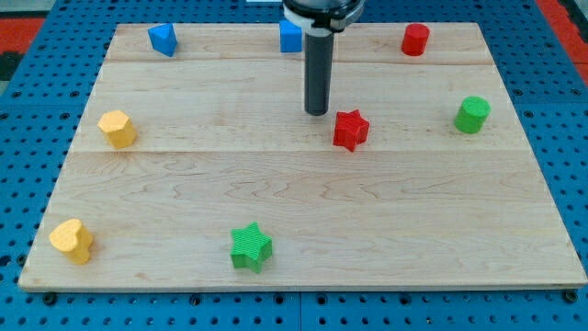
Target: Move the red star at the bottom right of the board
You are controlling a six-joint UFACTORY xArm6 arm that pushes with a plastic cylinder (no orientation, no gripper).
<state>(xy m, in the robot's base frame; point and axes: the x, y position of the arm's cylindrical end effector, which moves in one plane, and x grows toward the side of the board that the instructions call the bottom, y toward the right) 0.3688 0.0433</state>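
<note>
The red star lies on the wooden board, right of centre in the upper half. My tip stands just to the view's left of the star and slightly above it, a small gap apart, not touching. The dark rod rises straight up from the tip to the view's top edge.
A blue block sits at the top left, a blue cube behind the rod, a red cylinder at the top right, a green cylinder at the right, a yellow block at the left, a yellow heart at the bottom left, a green star at the bottom.
</note>
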